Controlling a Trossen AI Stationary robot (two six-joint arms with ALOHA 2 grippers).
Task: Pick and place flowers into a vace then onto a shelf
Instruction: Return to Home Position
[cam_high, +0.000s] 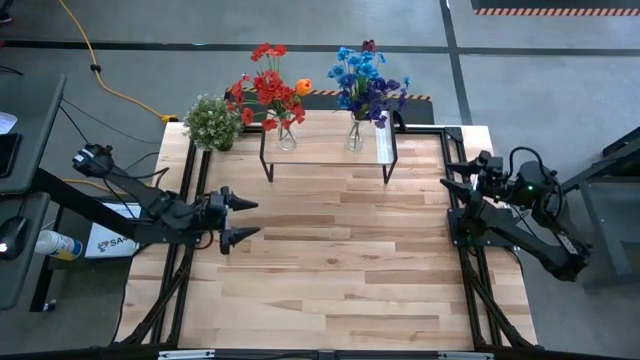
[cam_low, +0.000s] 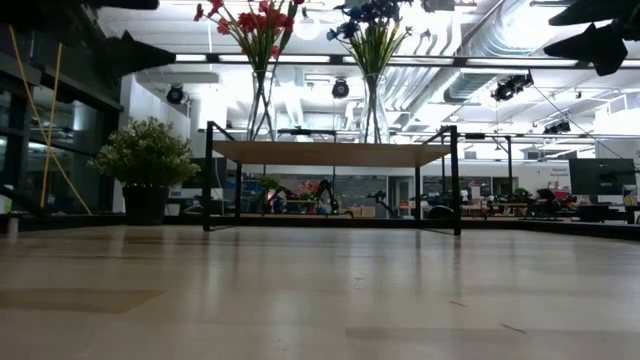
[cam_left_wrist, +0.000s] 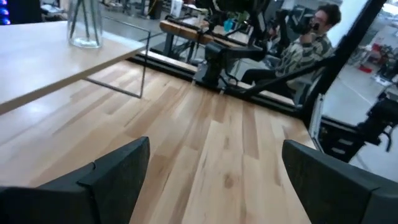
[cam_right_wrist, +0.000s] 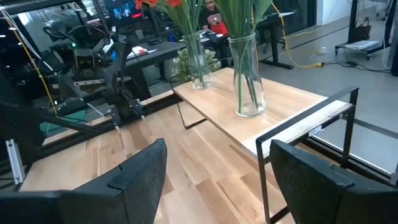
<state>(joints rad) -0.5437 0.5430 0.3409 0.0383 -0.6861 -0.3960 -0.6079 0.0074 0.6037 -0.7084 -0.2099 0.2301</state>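
High cam: overhead, slanting down, far enough back to take in the whole table (cam_high: 330, 260), both arms and the shelf (cam_high: 325, 158). Low cam: at tabletop ht, level across the boards twd the shelf's long side, mid-distance, room behind. L wrist cam: close over the table, looks fwd betw the spread fingers of the L gripper (cam_left_wrist: 216, 146) across to the R side; shelf corner w/ one vase (cam_left_wrist: 85, 25) in view, a person (cam_left_wrist: 305, 53) beyond. R wrist cam: same setup past the R gripper (cam_right_wrist: 217, 144), facing opp way, shelf near, L arm (cam_right_wrist: 93, 59) behind. All four share shelf + tabletop.
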